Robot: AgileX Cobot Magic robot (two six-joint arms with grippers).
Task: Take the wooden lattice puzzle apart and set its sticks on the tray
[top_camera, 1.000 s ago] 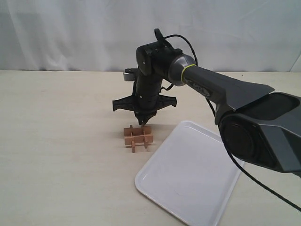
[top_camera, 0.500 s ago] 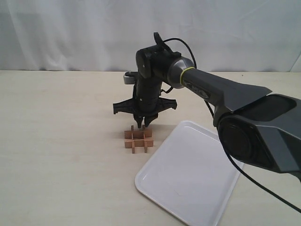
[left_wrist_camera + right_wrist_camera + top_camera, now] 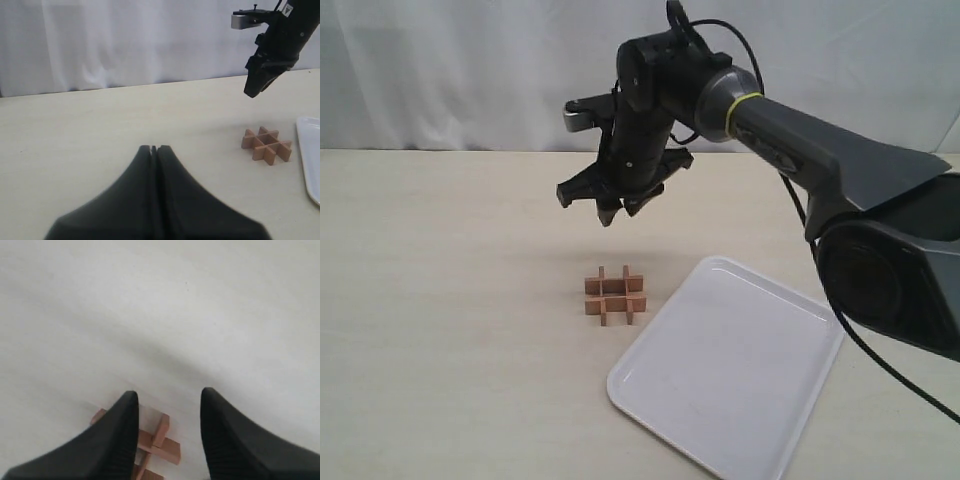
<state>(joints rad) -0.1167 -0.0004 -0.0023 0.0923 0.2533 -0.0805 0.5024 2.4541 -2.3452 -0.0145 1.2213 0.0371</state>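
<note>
In your right wrist view, the puzzle [image 3: 159, 439] shows only in part. The right gripper [image 3: 169, 392] fingers [image 3: 117, 440] cover some of it, and the picture's edge cuts off more. Those fingers are blurred, and their bases run out of frame. In your left wrist view, the tray [image 3: 311, 150] is only a sliver at the edge. The left gripper [image 3: 154, 148] is a soft dark shape there, its body cut off, and the right arm [image 3: 285, 30] leaves the picture at a corner. In the exterior view, the notches on the sticks [image 3: 615, 296] are too small for you to make out. The tray's nearest corner reaches the bottom edge, and the arm's base runs off the right side.
</note>
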